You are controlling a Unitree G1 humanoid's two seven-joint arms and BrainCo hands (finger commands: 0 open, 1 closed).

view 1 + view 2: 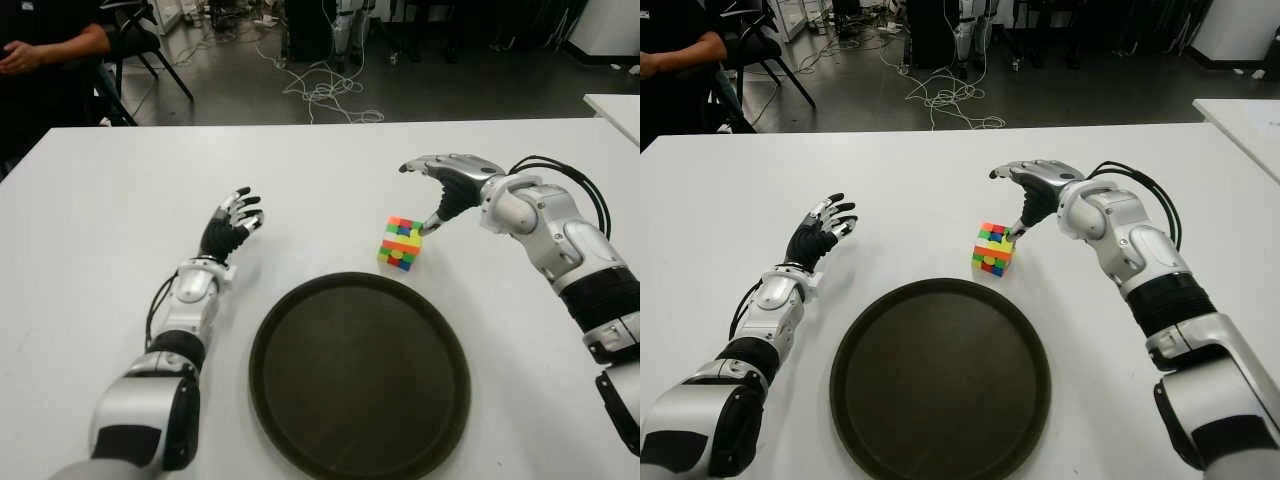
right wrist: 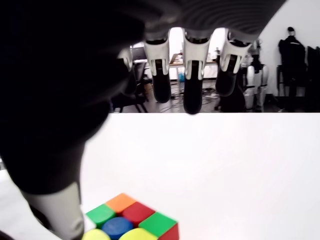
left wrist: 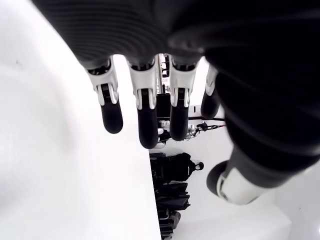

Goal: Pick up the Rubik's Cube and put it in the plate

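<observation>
Two hands show over the white table (image 1: 90, 200). The right hand (image 1: 447, 183) hangs beside the Rubik's Cube (image 1: 400, 243), on the cube's right and far side, its fingers (image 2: 192, 95) stretched out and spread above the cube while the thumb tip comes down at the cube's upper right corner; whether it touches cannot be told. It holds nothing. The cube sits on the table just beyond the rim of the round dark plate (image 1: 300, 440), near its far right edge. The left hand (image 1: 231, 228), fingers loosely open and empty, shows left of the plate. A seated person (image 1: 40, 50) is at the far left.
</observation>
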